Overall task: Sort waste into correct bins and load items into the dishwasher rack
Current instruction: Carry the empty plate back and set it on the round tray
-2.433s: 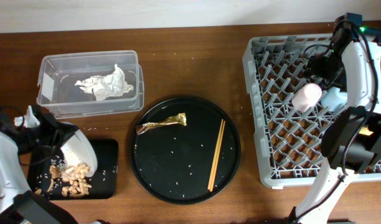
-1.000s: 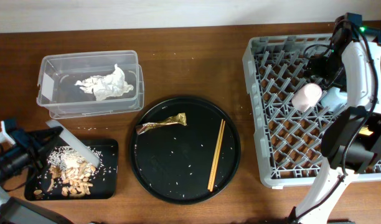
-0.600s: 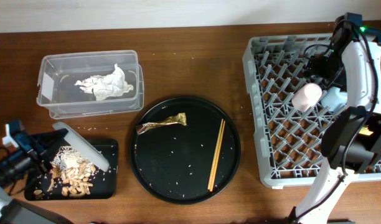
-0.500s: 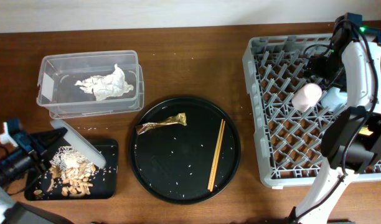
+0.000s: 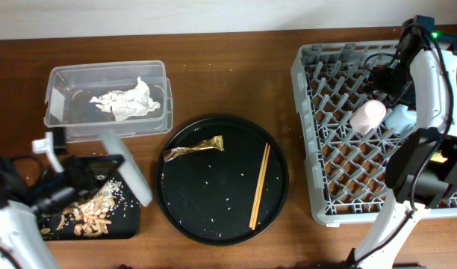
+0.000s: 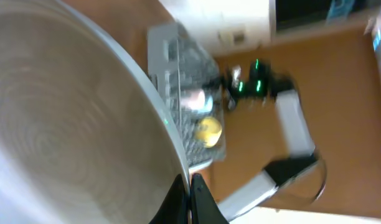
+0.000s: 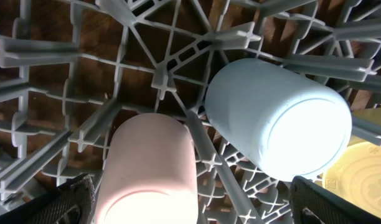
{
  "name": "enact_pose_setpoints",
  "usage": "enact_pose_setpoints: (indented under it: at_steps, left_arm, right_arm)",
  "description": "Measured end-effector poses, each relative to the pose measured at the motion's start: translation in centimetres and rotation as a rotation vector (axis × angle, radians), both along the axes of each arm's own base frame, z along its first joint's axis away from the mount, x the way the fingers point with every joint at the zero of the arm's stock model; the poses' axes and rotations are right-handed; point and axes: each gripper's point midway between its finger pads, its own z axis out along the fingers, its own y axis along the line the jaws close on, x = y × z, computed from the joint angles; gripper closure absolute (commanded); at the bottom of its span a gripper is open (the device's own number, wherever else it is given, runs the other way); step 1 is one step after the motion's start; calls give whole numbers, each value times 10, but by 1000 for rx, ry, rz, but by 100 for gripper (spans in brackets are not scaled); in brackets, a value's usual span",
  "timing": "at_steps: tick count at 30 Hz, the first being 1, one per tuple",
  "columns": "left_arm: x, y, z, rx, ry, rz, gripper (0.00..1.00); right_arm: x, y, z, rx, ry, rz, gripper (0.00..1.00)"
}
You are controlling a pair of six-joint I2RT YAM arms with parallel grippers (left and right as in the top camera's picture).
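My left gripper (image 6: pixel 190 182) is shut on the rim of the pale grey plate (image 6: pixel 66 124). Overhead, the plate (image 5: pixel 128 170) is blurred and tilted above the right end of the black rectangular tray (image 5: pixel 128 217), which holds food scraps (image 5: pixel 86 213). Crumpled tissue (image 5: pixel 128 101) lies in the clear tub (image 5: pixel 64 82). The foil wrapper (image 5: pixel 195 147) and the chopsticks (image 5: pixel 260 185) lie on the round black tray (image 5: pixel 221 217). My right gripper (image 7: pixel 190 214) hangs open over the dishwasher rack (image 5: pixel 325 187), above the pink cup (image 7: pixel 150 168) and the light blue cup (image 7: pixel 277 124). The yellow-green bowl (image 7: pixel 362 180) sits beside them.
Loose rice grains speckle the rectangular black tray. The rack's upright pegs (image 7: pixel 72 62) stand all around the cups. My right arm (image 5: pixel 430 112) reaches across the rack's right side. The table's far edge runs along the top of the overhead view.
My left gripper has swung up and to the right with the plate, from over the black tray's left part to its right end. The right arm has not moved.
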Motion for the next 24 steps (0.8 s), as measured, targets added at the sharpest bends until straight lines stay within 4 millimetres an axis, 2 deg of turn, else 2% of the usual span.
enact_pose_setpoints:
  at_steps: [2,5,7,11,14,17,19,24]
  left_arm:
    - [-5,-22,5,60,-60,-86,99]
    - [-5,-43,8,115,-102,-165,99]
    - [-1,-51,2,158,-68,-181,99]
    - [7,-64,-25,310,87,-156,99]
    - [10,-93,-30,388,74,-203,99]
    - [6,-137,-34,484,14,-284,99]
    - [-3,-162,-49,560,28,-332,99]
    - [-13,-211,-109,757,123,-424,99]
  right_arm:
    - [0,0,0,0,0,0,2]
    - [0,0,0,0,0,0,1]
    - [0,0,0,0,0,-1,2]
    - [0,0,0,0,0,0,2]
    - [0,0,0,0,0,0,2]
    - [0,0,0,0,0,0,2]
    - [0,0,0,0,0,0,2]
    - [0,0,0,0,0,0,2]
